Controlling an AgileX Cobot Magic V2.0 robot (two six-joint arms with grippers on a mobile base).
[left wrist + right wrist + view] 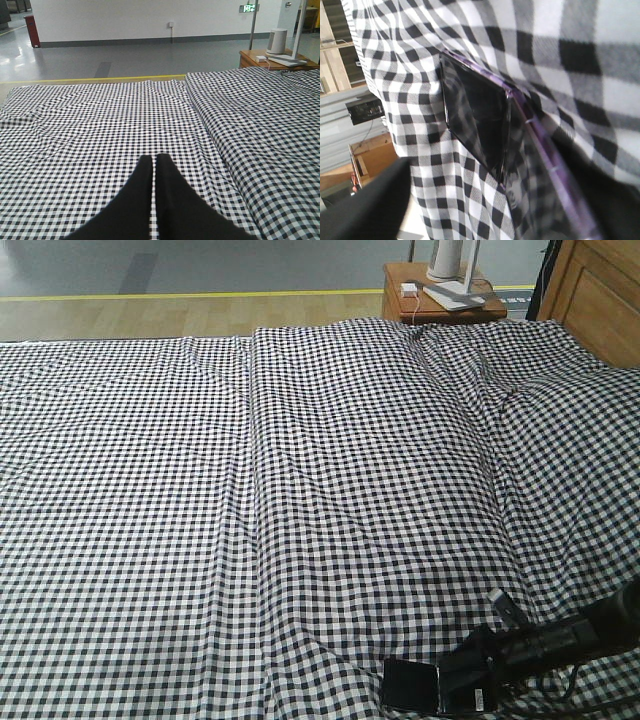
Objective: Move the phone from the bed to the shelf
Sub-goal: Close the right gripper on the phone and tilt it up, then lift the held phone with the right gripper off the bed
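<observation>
The right gripper (pixel 455 680) is hanging spread open around the phone (pixel 408 685), which is lying flat on the bed (pixel 300 490) between its fingers (pixel 360 205). The left gripper (pixel 153 159) is hovering with fingers pressed together, holding nothing.

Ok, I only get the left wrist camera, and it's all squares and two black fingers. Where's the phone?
Observer: It's on the bed, at its near edge. The phone shows at the bottom right of the front view.
Operator: Is the other arm there?
Observer: Yes, the right arm reaches down to it.
Operator: Did it grab it?
Observer: Not yet, I think. In the right wrist view, a strip of sheet shows between one of the right fingers and the phone.
</observation>
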